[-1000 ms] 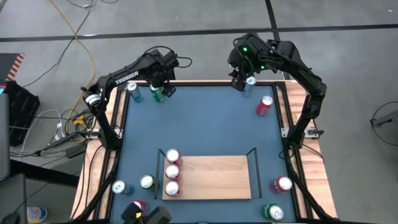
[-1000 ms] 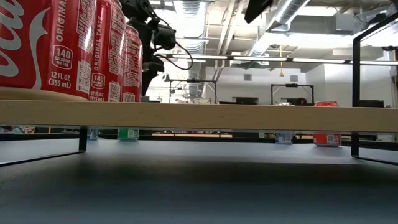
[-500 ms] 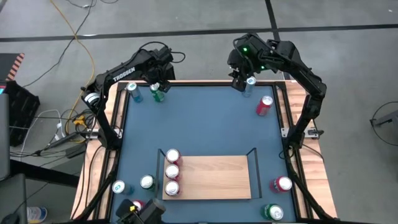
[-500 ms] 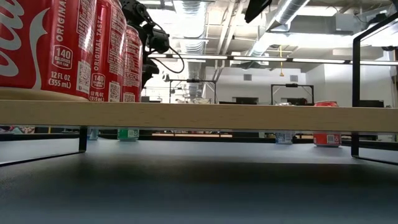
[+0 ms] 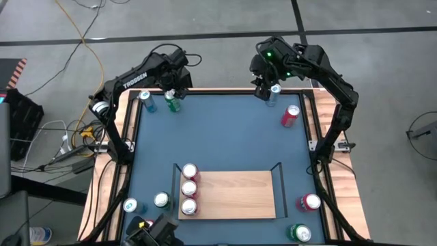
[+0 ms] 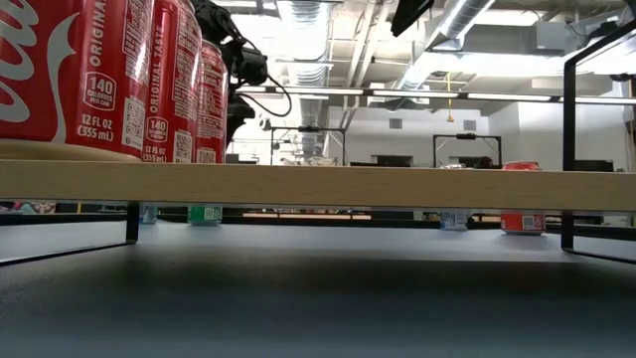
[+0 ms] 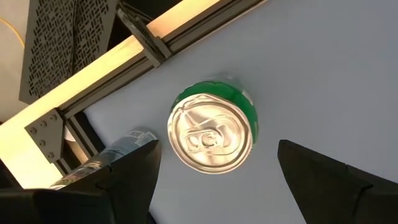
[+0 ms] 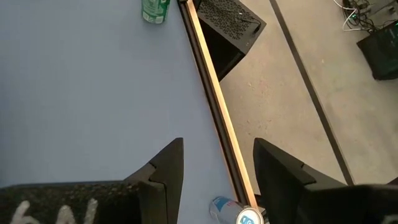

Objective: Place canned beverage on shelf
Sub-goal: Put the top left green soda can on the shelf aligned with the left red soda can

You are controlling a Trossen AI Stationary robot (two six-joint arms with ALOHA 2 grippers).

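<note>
Green can (image 7: 211,132) standing upright at the table's eleven o'clock corner, left gripper (image 7: 214,171) hovering above it, fingers spread wide either side. Step: reaching to grasp. Next: descending, closing. Right gripper (image 8: 217,168) waiting at one o'clock, fingers parted, gripping nothing. Shelf (image 5: 232,195) lying at six o'clock.
</note>
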